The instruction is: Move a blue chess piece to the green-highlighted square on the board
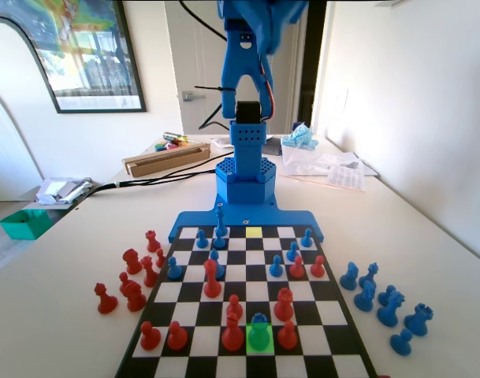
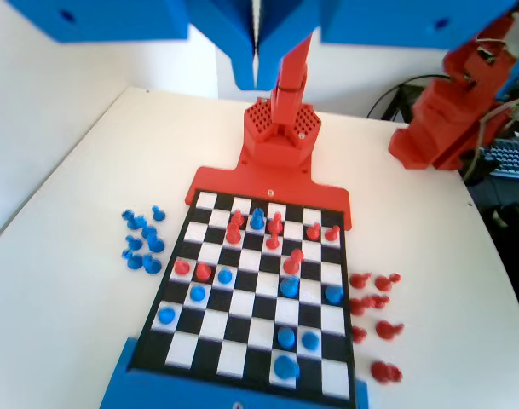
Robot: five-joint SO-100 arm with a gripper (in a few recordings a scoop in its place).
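White tabletop carries the board [image 1: 247, 293]; the blue arm rears upright, its pincer [image 2: 256, 64] closed, empty

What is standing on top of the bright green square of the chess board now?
A blue plastic piece with a crown-like top stands on the bright green square, flanked by red pieces. Its base covers the square's centre, so only the green edges show. The blue claw, shut, hangs high above the black-and-white chequered board.

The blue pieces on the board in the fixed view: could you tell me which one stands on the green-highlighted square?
The blue chess piece near the bottom edge, between two red pieces; it alone stands on the green-highlighted square.
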